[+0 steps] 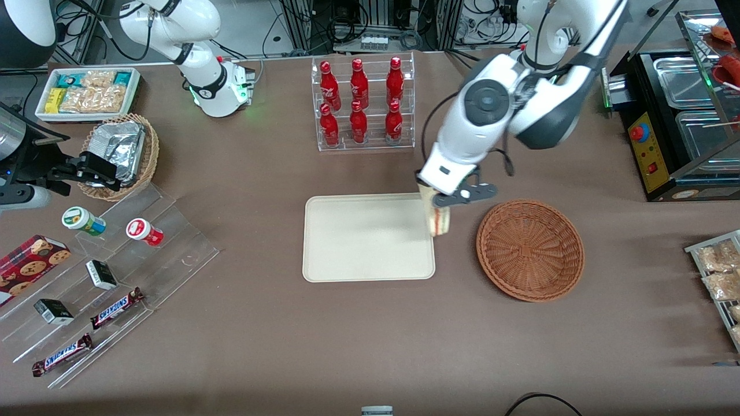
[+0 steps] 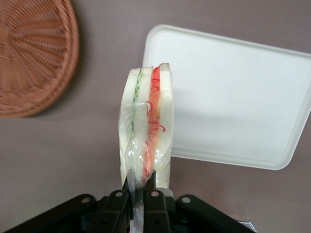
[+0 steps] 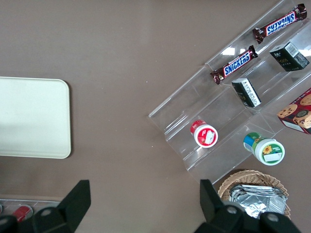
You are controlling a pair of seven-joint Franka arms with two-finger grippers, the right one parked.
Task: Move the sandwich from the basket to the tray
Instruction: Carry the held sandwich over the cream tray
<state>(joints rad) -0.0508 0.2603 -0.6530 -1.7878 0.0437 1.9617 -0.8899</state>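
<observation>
My left gripper point(image 1: 442, 207) hangs in the air over the tray's edge nearest the basket, shut on the sandwich point(image 1: 439, 219). The sandwich point(image 2: 146, 128) is a plastic-wrapped wedge of white bread with a green and a red-orange filling stripe; the fingers point(image 2: 151, 180) pinch its wrapped tip and it hangs down from them. The cream tray point(image 1: 358, 240) lies flat on the table, with bare surface point(image 2: 233, 97) beneath and beside the sandwich. The reddish-brown wicker basket point(image 1: 530, 248) sits beside the tray toward the working arm's end, with nothing in it point(image 2: 34, 53).
An acrylic rack of red bottles point(image 1: 363, 104) stands farther from the front camera than the tray. Toward the parked arm's end are a clear stepped stand point(image 1: 110, 271) with snacks, a tan basket of foil containers point(image 1: 121, 153) and a white snack bin point(image 1: 87, 92). A black appliance point(image 1: 676, 133) stands toward the working arm's end.
</observation>
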